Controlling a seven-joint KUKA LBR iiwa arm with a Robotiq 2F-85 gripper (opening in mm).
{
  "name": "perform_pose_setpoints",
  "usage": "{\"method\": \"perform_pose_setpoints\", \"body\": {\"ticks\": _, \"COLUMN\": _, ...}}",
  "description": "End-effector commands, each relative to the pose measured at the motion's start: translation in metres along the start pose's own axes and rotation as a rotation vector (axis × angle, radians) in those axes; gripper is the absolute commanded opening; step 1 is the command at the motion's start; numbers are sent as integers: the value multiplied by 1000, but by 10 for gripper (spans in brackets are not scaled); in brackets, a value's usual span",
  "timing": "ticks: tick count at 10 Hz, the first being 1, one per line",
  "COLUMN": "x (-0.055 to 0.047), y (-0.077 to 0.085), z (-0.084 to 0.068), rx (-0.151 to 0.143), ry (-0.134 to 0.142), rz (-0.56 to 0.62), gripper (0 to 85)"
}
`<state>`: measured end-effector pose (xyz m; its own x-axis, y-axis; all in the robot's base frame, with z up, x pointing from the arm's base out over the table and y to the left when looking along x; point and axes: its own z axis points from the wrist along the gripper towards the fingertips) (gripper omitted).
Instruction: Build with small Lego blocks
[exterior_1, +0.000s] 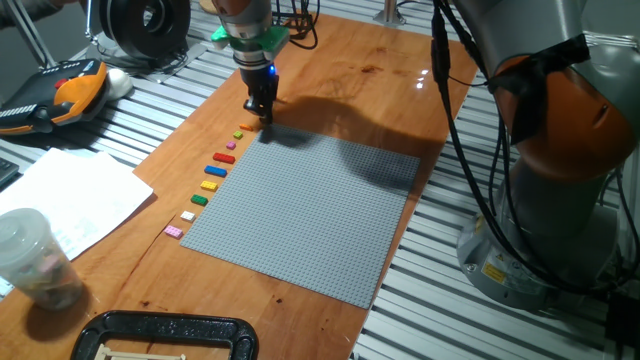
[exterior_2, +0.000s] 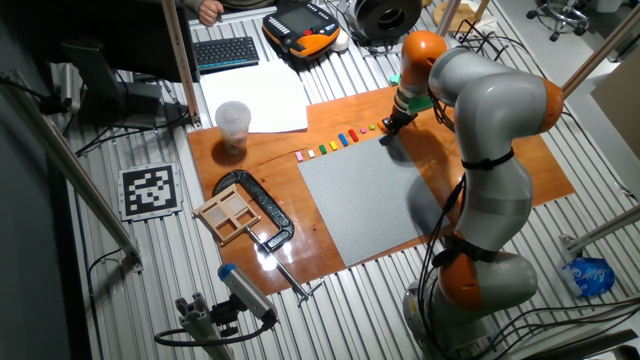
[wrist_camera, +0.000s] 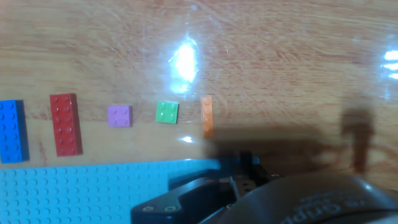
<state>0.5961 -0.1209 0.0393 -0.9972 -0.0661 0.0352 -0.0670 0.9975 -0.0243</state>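
The small Lego blocks lie in a row on the wood along the left edge of the grey baseplate (exterior_1: 300, 215). From the far end I see orange (exterior_1: 248, 126), green (exterior_1: 238, 134), pink (exterior_1: 232, 145), red (exterior_1: 224, 157), blue (exterior_1: 216, 170), yellow (exterior_1: 209, 185), another green, white and pink (exterior_1: 174, 231). My gripper (exterior_1: 265, 120) hangs low at the far end of the row, just beyond the orange block (wrist_camera: 207, 116) and by the baseplate's corner. Its dark body fills the bottom of the hand view, and shadow hides the fingertips. Green (wrist_camera: 166, 112), pink (wrist_camera: 119, 116), red (wrist_camera: 65, 124) and blue (wrist_camera: 12, 130) lie left of the orange one.
A clear plastic cup (exterior_1: 35, 258) and white paper (exterior_1: 70, 195) lie at the left. A black clamp (exterior_1: 165, 335) lies flat on the board near its near edge. An orange teach pendant (exterior_1: 65, 90) lies at the back left. The arm's base (exterior_1: 560, 200) stands right of the board.
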Motion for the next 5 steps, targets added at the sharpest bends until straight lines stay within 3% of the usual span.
{"method": "perform_pose_setpoints", "body": {"ticks": 1, "x": 1, "y": 0, "z": 0, "rx": 0, "ry": 1, "rz": 1, "gripper": 0}}
{"method": "perform_pose_setpoints", "body": {"ticks": 5, "x": 6, "y": 0, "z": 5, "rx": -3, "ry": -7, "rz": 4, "gripper": 0}}
